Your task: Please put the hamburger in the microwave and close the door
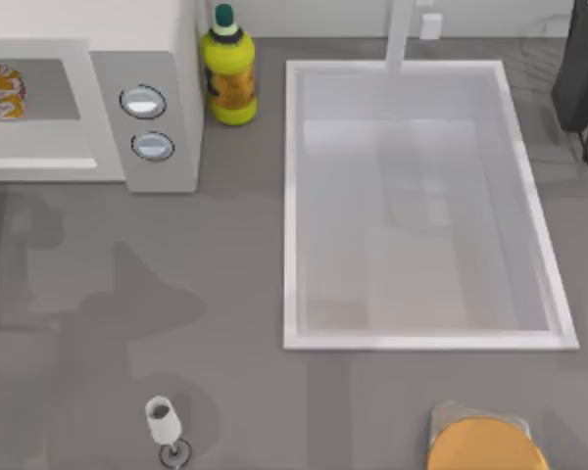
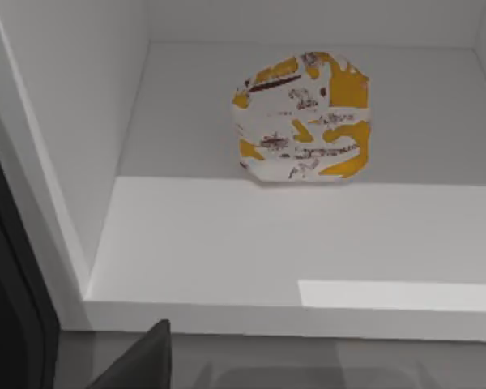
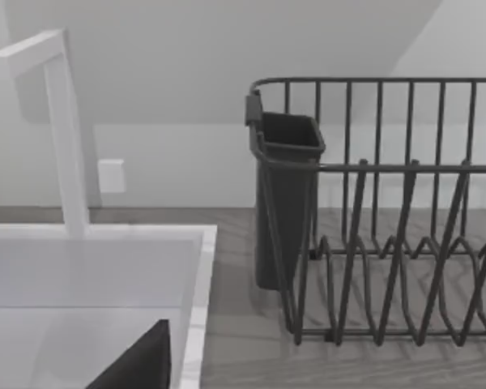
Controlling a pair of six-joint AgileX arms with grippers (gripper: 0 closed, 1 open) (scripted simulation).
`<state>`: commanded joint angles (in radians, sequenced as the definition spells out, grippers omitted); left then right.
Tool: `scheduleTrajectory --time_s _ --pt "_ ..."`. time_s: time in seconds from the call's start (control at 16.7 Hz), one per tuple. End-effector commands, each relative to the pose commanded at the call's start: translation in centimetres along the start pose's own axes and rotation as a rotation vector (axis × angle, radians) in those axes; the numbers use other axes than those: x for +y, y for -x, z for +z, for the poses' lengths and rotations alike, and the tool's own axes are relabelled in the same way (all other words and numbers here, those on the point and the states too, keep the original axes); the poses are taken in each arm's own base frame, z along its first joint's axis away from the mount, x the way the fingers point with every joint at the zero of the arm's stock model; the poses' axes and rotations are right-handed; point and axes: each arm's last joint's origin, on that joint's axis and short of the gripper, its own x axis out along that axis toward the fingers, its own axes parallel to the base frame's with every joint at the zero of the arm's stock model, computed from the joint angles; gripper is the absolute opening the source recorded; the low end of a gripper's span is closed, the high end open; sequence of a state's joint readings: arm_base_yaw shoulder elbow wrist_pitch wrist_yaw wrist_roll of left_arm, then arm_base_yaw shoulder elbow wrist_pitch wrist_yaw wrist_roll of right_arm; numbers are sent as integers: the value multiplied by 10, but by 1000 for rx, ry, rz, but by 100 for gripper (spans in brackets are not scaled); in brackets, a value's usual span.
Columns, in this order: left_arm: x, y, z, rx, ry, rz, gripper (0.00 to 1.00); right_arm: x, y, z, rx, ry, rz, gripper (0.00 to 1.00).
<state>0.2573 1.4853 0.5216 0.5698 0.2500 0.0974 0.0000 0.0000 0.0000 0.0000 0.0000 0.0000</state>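
The hamburger [image 2: 302, 117], a white lump with orange and brown patches, lies deep on the floor of the microwave [image 1: 147, 59], apart from any gripper. In the top view the hamburger [image 1: 0, 90] shows inside the open cavity at the far left. My left gripper [image 2: 186, 381] hovers open just outside the cavity's front edge, with one dark finger [image 2: 142, 361] showing and nothing held. The dark strip [image 2: 8, 308] beside the cavity's mouth could be the door seen edge-on; I cannot tell. My right gripper [image 3: 186, 381] is parked open, facing the sink's far right corner.
A yellow bottle [image 1: 229, 70] stands right of the microwave's two silver knobs. The white sink [image 1: 294, 196] fills the table's middle and right. A dark dish rack [image 3: 389, 243] stands right of the sink, by its far right corner. A wine glass [image 1: 163, 423] and an orange disc on a grey board [image 1: 485, 446] sit near the front edge.
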Motion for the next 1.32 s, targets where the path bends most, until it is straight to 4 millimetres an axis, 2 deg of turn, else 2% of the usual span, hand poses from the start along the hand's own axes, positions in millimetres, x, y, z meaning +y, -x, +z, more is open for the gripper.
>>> scheduleTrajectory --time_s 0.18,0.48,0.66,0.84,1.02,1.32 --pt "0 8 17 -29 -9 5 100 0 0 0 0 0 0 100" --pt "-1 8 17 -28 -10 4 100 0 0 0 0 0 0 100" --pt "-8 17 17 -33 -12 -10 100 0 0 0 0 0 0 100" --pt "-20 41 19 -61 -14 -15 100 0 0 0 0 0 0 100" --pt "-34 76 17 -118 -16 -5 100 0 0 0 0 0 0 100" --pt "-53 134 -4 -262 -22 7 100 0 0 0 0 0 0 100"
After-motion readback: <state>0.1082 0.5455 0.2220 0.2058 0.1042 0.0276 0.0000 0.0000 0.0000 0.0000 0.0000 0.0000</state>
